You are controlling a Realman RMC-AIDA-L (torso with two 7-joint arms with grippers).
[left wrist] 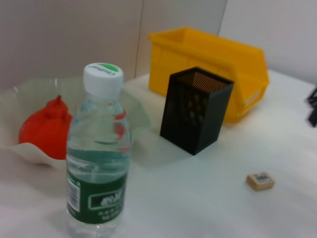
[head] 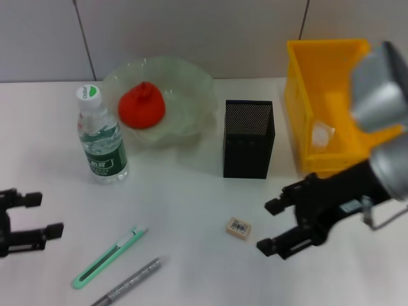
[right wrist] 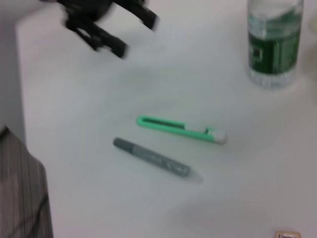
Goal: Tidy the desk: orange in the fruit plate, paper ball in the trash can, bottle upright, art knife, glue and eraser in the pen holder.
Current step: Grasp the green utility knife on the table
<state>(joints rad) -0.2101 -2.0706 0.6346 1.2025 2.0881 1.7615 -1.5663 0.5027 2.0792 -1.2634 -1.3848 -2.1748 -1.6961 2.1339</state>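
Note:
The orange (head: 141, 105) lies in the pale green fruit plate (head: 191, 83). The water bottle (head: 102, 137) stands upright to the left of the plate. The paper ball (head: 322, 135) lies inside the yellow bin (head: 319, 64). The black mesh pen holder (head: 248, 138) stands mid-table. The eraser (head: 239, 227), the green art knife (head: 108, 256) and the grey glue pen (head: 127, 283) lie on the table in front. My right gripper (head: 269, 227) is open and empty just right of the eraser. My left gripper (head: 44, 215) is open and empty at the left edge.
In the left wrist view the bottle (left wrist: 96, 153) is close, with the orange (left wrist: 47, 131), pen holder (left wrist: 198, 109), bin (left wrist: 213, 64) and eraser (left wrist: 260, 181) behind. The right wrist view shows the knife (right wrist: 181, 129), glue pen (right wrist: 153, 159) and left gripper (right wrist: 134, 34).

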